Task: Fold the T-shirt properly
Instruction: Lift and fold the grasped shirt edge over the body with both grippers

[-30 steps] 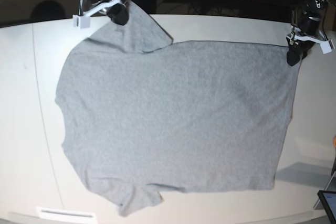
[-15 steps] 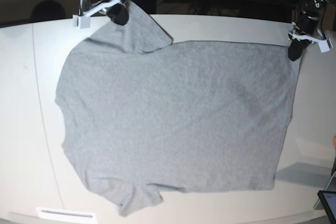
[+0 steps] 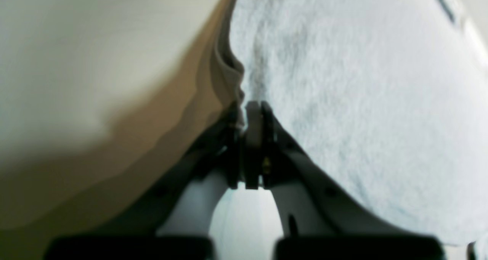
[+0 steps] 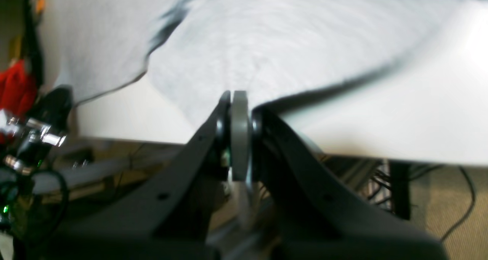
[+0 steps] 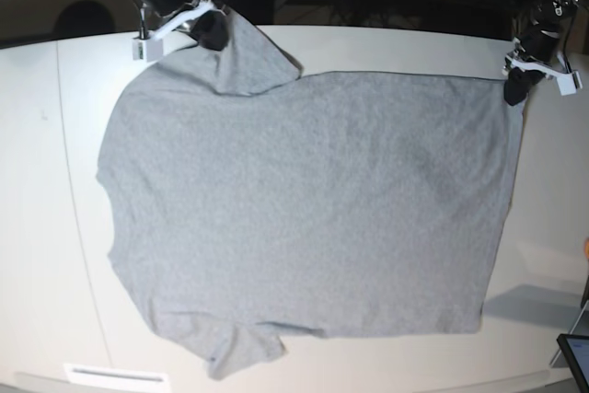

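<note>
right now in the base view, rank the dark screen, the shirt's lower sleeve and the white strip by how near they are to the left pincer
From the left pincer, at the base view's upper right:
1. dark screen, bottom right corner, nearest.
2. lower sleeve, along the bottom, left of middle.
3. white strip, bottom left, farthest.

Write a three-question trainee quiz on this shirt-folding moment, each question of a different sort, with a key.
1. True or false: the T-shirt shows bold lettering on its upturned side.
2. The right gripper is shut on which part: (a) sleeve, (b) collar, (c) hem corner?
3. Fill in: the left gripper pinches the shirt's far ____ corner on the table.

Key: 1 false, plain grey; 2 a; 3 hem.
</note>
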Robot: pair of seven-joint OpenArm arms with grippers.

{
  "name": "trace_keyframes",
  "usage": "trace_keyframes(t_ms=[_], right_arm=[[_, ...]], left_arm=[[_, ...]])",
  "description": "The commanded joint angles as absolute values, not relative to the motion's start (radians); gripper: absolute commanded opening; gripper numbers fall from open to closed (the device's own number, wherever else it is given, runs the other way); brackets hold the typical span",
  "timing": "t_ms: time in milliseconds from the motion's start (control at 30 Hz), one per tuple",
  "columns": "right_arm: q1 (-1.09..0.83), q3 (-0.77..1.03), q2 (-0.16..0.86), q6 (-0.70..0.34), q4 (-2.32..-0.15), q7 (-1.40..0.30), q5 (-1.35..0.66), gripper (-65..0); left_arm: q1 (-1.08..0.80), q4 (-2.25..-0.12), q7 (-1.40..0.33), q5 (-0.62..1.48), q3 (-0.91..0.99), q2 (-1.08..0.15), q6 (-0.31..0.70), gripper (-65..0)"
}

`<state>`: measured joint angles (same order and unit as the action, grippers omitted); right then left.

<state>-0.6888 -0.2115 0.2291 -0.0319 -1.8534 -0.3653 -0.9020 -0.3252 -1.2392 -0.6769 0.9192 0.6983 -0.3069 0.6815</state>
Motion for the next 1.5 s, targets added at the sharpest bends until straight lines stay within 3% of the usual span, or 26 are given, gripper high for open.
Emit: trace_keyframes(t_ms=[0, 400, 633, 767, 1033, 1167, 1467], right_arm=[[-0.682, -0.217, 0.237, -0.044, -1.873, -0.346, -0.911, -64.9], [-0.633, -0.226, 0.272, -0.038, -1.945, -0.348, -0.912, -64.9], [-0.565, -0.222, 0.271, -0.036, -1.96, -0.432, -0.915, -64.9], [-0.53, -0.22, 0.274, -0.036, -1.972, -0.437, -0.915, -64.9], [-0.43, -0.217, 0.285, -0.035, -1.974, -0.501, -0.918, -64.9], [-0.374, -0.217, 0.286, 0.022, -1.974, -0.536, -0.918, -64.9], [-0.22, -0.211, 0.285, 0.09, -1.969, -0.633, -0.947, -64.9]], left_arm=[[-0.344, -1.268, -0.693, 0.909, 0.702, -0.32, 0.674, -65.0], [-0.358, -1.365, -0.693, 0.915, 0.705, -0.318, 0.668, -65.0], [-0.36, -1.455, -0.694, 0.915, 0.705, -0.318, 0.667, -65.0], [-0.358, -1.495, -0.694, 0.917, 0.705, -0.318, 0.599, -65.0], [-0.335, -1.498, -0.694, 0.917, 0.705, -0.321, 0.591, -65.0], [-0.326, -1.498, -0.694, 0.917, 0.707, -0.325, 0.59, -65.0], [-0.189, -1.494, -0.878, 0.911, 0.845, -0.302, 0.57, -65.0]])
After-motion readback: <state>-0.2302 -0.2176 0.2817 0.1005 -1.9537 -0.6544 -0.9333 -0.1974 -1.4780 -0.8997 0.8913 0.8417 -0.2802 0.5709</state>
